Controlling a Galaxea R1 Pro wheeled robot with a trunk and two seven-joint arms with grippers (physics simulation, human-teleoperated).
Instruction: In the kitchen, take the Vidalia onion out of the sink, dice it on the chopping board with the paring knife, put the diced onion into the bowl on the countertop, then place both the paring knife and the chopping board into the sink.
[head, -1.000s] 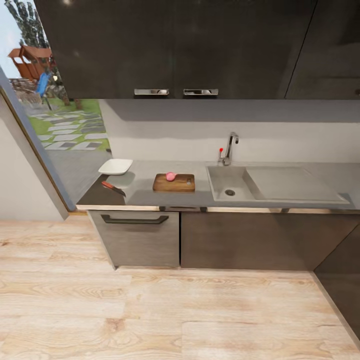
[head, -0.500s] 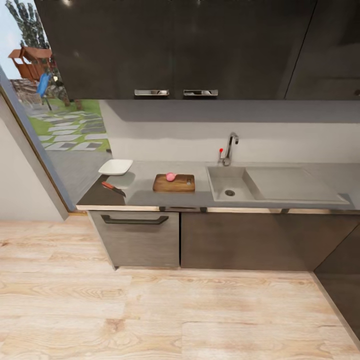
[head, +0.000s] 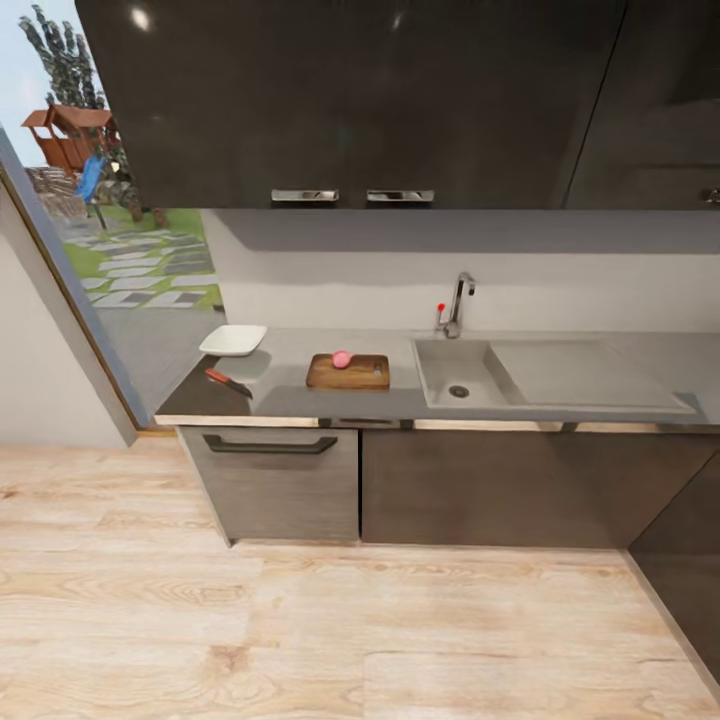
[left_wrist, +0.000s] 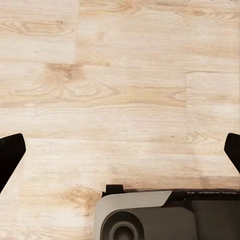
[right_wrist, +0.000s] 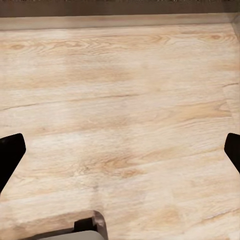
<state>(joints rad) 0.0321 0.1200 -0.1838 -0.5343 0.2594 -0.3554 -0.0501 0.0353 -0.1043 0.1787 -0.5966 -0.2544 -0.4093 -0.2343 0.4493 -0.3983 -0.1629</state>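
While I stand back from the countertop (head: 300, 395), the Vidalia onion (head: 341, 358) sits on the chopping board (head: 348, 373) ready for dicing, and my left gripper (left_wrist: 120, 150) and right gripper (right_wrist: 120, 150) hang wide and empty over the floor (head: 300, 620).

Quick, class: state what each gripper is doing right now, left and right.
Left gripper: open, holding nothing, over the wooden floor.
Right gripper: open, holding nothing.

The head camera has tilted or drawn back slightly; the countertop (head: 300, 400) things seemingly unmoved.
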